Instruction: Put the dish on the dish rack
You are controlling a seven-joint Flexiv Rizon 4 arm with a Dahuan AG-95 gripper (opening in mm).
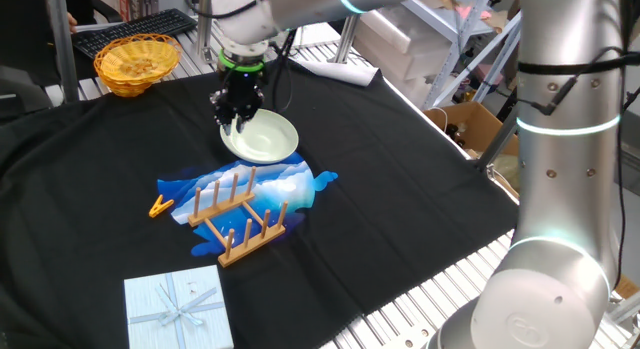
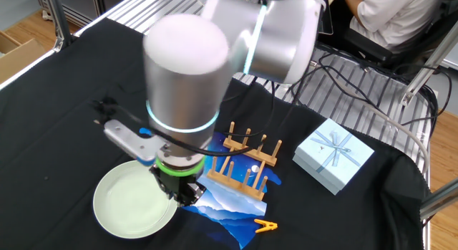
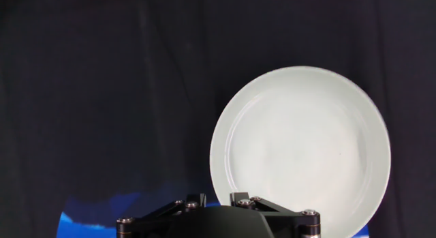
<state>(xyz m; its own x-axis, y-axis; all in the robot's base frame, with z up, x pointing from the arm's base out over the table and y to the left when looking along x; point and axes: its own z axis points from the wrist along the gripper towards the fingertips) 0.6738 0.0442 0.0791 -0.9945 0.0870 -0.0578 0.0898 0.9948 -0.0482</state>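
The dish [image 1: 265,137] is a round pale green-white plate lying on the black cloth behind the rack. It also shows in the other fixed view [image 2: 132,205] and the hand view [image 3: 306,153]. My gripper [image 1: 238,115] stands upright at the dish's rim, seen also in the other fixed view [image 2: 180,194]. In the hand view [image 3: 218,197] the jaws stand close together with the rim between them. The fingertips are hidden. The wooden dish rack [image 1: 238,221] with upright pegs stands on a blue printed mat, also in the other fixed view [image 2: 249,160].
An orange clothespin [image 1: 160,205] lies left of the rack. A pale blue gift box [image 1: 178,309] sits at the front. A yellow wicker basket [image 1: 136,62] stands at the back left. A cardboard box [image 1: 470,129] is beside the table.
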